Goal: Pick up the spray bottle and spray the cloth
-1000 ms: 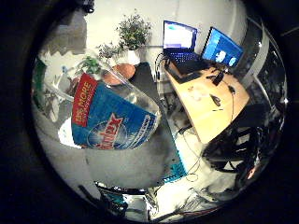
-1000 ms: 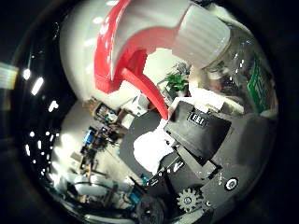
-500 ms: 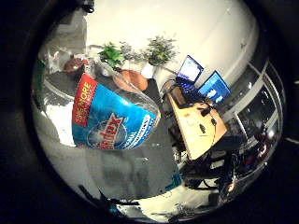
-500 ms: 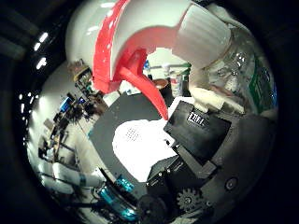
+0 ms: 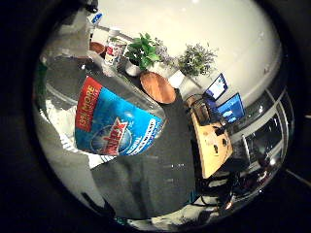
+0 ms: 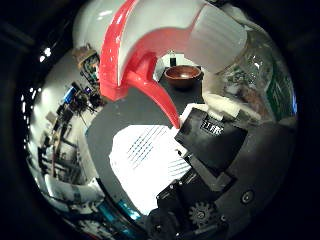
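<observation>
A clear spray bottle (image 5: 116, 126) with a blue and red label fills much of the little finger side view, close against my palm. Its white spray head (image 6: 165, 30) and red trigger (image 6: 150, 90) loom large in the thumb side view. My right hand (image 6: 220, 170) is shut on the bottle, black finger parts curling in just beside the trigger's tip. A white cloth (image 6: 145, 165) lies flat on the dark table (image 6: 115, 115) below, apart from the nozzle and the bottle.
A brown bowl (image 6: 182, 76) sits on the table beyond the cloth. A round wooden board (image 5: 158, 87), a can (image 5: 114, 51) and potted plants (image 5: 143, 51) stand along the table's far side. A wooden desk (image 5: 211, 141) with screens is beyond.
The whole picture has swung in both views, so my hand has turned with the bottle still in it. The cloth now shows larger and nearer under the trigger.
</observation>
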`<state>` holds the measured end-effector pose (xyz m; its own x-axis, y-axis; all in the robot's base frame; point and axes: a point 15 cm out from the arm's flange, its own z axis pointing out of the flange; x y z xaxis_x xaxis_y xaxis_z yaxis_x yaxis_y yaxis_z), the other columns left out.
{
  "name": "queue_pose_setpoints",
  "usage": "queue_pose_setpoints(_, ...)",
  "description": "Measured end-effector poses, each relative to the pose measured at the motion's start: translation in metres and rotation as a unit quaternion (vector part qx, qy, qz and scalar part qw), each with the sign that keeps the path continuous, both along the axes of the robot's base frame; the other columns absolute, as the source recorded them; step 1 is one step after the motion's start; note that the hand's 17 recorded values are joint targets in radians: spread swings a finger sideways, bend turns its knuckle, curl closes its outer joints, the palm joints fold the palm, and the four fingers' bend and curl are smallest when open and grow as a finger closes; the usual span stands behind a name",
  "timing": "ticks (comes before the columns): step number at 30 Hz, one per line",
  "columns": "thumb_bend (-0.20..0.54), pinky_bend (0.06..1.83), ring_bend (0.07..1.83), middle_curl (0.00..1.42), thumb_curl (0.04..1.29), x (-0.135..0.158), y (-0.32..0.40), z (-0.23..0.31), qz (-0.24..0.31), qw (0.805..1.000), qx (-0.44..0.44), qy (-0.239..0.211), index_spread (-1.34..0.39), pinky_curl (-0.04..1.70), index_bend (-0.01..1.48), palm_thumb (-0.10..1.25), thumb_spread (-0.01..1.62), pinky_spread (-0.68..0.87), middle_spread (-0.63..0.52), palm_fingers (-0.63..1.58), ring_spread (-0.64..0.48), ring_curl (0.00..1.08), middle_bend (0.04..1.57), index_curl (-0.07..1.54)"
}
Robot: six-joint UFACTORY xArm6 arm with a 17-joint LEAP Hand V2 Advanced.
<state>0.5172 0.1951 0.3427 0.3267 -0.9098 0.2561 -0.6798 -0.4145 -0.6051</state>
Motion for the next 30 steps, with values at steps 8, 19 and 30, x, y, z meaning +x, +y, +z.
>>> queue_pose_setpoints(8, -0.018, 1.30, 1.46, 0.75, 1.02, 0.015, 0.002, 0.043, -0.003, 0.999, -0.007, -0.039, -0.27, 0.63, 1.14, 1.01, 0.57, -0.32, -0.18, 1.21, -0.20, 0.58, 1.32, 0.71)
queue_pose_setpoints(19, -0.019, 1.30, 1.46, 0.75, 1.01, 0.014, -0.059, 0.190, -0.045, 0.990, -0.013, -0.135, -0.27, 0.63, 1.15, 1.01, 0.55, -0.32, -0.18, 1.21, -0.20, 0.58, 1.32, 0.71)
queue_pose_setpoints(30, -0.019, 1.30, 1.46, 0.75, 1.01, -0.023, 0.009, 0.120, 0.017, 0.997, -0.026, -0.073, -0.27, 0.63, 1.14, 1.01, 0.54, -0.33, -0.18, 1.21, -0.20, 0.58, 1.31, 0.71)
